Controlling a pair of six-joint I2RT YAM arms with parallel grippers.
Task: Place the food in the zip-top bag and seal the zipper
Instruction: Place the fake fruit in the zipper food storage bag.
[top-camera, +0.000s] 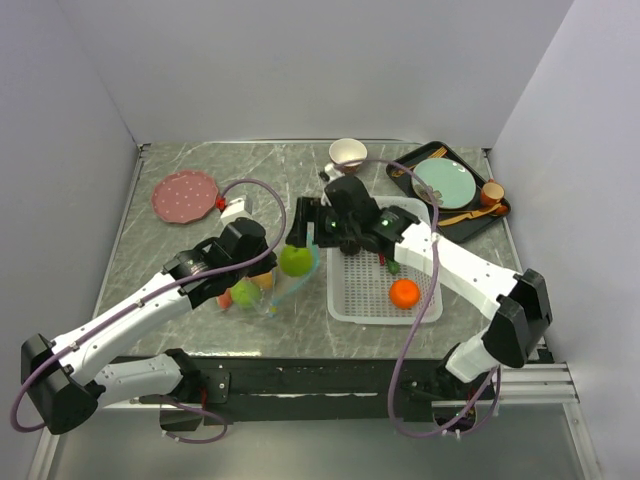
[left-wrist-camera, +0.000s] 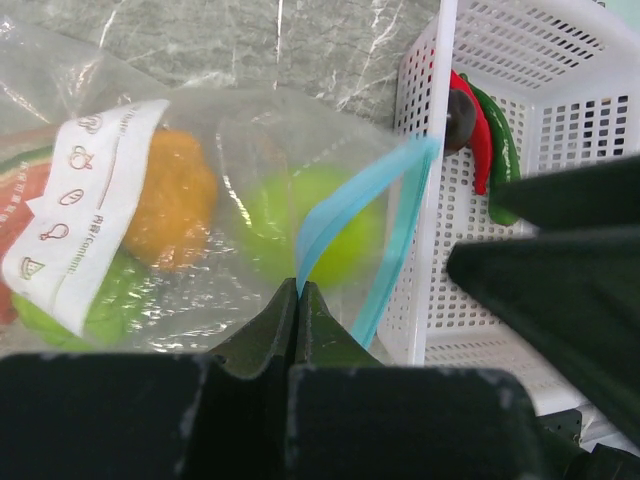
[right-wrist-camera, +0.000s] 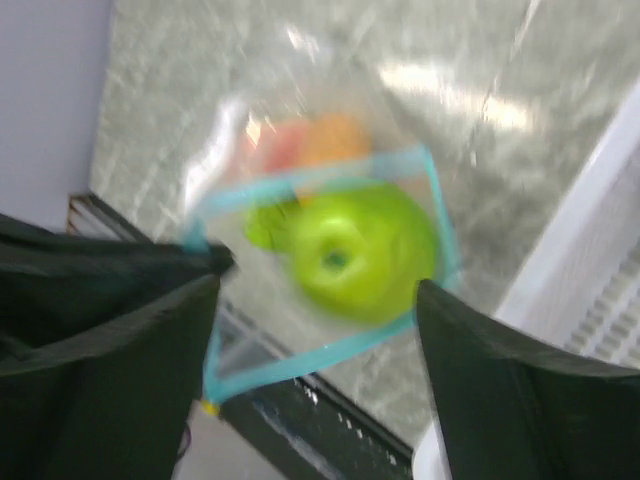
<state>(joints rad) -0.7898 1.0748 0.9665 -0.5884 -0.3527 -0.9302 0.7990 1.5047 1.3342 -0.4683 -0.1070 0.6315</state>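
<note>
Jaws of the left gripper (left-wrist-camera: 298, 292) are pressed tight together, pinching the teal zipper (left-wrist-camera: 340, 205) at one side of the zip-top bag (left-wrist-camera: 250, 130). That grip holds the mouth up and open. Those of the right gripper (right-wrist-camera: 318, 285) are spread wide and grip nothing (the wrist view is blurred, but a gap shows beside one finger). They hang directly over the bag's mouth.

A green apple (right-wrist-camera: 355, 250) sits in the mouth, framed by the teal strip. Deeper inside, behind the white label (left-wrist-camera: 85, 200), lie an orange piece (left-wrist-camera: 175, 210) and a second green fruit (left-wrist-camera: 60, 310).

The bag rests on the desk (top-camera: 160, 245) toward its near edge, just left of the white basket (top-camera: 335, 300). One end of the zipper reaches the basket's wall. Inside the basket an orange (top-camera: 404, 292) lies toward the near right corner. A red chili (left-wrist-camera: 480, 130) and a green pepper (left-wrist-camera: 505, 150) lie side by side near the middle of the basket.
</note>
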